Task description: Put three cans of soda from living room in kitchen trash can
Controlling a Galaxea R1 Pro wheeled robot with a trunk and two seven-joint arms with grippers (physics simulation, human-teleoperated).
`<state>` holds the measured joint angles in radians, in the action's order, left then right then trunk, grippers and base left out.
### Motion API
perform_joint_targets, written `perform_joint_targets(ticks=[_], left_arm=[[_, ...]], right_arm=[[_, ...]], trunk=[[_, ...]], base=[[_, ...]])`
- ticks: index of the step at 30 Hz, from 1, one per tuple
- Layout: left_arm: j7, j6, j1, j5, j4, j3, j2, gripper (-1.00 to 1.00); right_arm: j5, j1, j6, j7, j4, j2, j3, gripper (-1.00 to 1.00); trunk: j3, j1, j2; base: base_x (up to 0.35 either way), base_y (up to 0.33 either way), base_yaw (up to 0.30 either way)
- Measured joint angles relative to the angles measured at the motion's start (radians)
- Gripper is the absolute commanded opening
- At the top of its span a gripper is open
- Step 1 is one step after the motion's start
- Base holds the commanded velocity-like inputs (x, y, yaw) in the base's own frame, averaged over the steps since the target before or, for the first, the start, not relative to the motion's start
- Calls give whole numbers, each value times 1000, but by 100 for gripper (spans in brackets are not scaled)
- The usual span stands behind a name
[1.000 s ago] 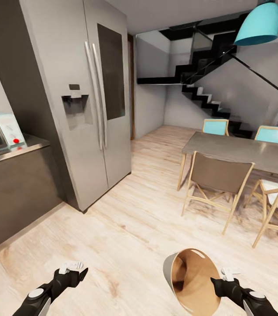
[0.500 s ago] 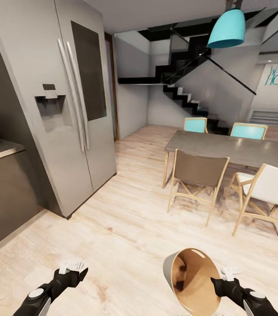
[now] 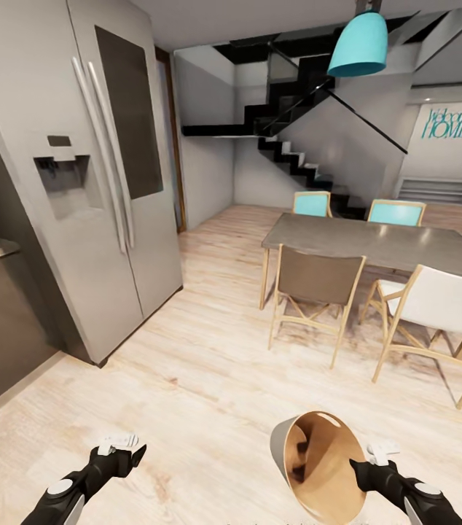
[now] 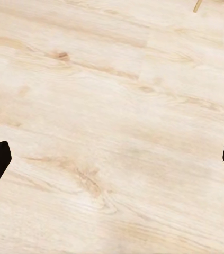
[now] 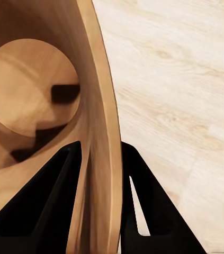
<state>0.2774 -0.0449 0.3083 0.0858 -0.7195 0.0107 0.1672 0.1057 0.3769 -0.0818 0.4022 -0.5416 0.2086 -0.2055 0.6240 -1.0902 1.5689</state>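
two grippers sit low in the head view. right gripper [image 3: 374, 464] pinches the bin [image 3: 318, 467] by its rim: in the right wrist view one finger [image 5: 43, 206] is inside the wall and the other outside, clamped on it. bin is tipped, mouth toward the camera, copper inside showing; no cans visible in it, though a dark patch at the base is unclear. left gripper [image 3: 118, 446] is empty, its two tips spread wide over bare floor [image 4: 112, 106].

relative to the fridge [image 3: 92, 168]: bin is in front and to its right, carried above the floor; dining table [image 3: 377, 244] with chairs stands further right, stairs behind.

step, as judged: transit, carrying the bin out of the kitchen toward the cans. no cans in sight.

next move calls for: driving on past the table, holding the rim grip firm so the bin does not slip, and keeping clear of the chairs.
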Motion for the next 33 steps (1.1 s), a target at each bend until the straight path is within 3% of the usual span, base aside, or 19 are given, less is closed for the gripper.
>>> perform_joint_targets(ticks=[14,33], left_arm=[[0,0,0,0,-1,-1,0,100],[-1,-3,0,0,-1,-1,0,100]], right_arm=[[-1,0,3,3,-1,0,0,-100],[-3,0,4,11,0,0,-8,-100]], trunk=[[11,0,0],[12,0,0]], base=[[0,0,-112],[0,0,-239]])
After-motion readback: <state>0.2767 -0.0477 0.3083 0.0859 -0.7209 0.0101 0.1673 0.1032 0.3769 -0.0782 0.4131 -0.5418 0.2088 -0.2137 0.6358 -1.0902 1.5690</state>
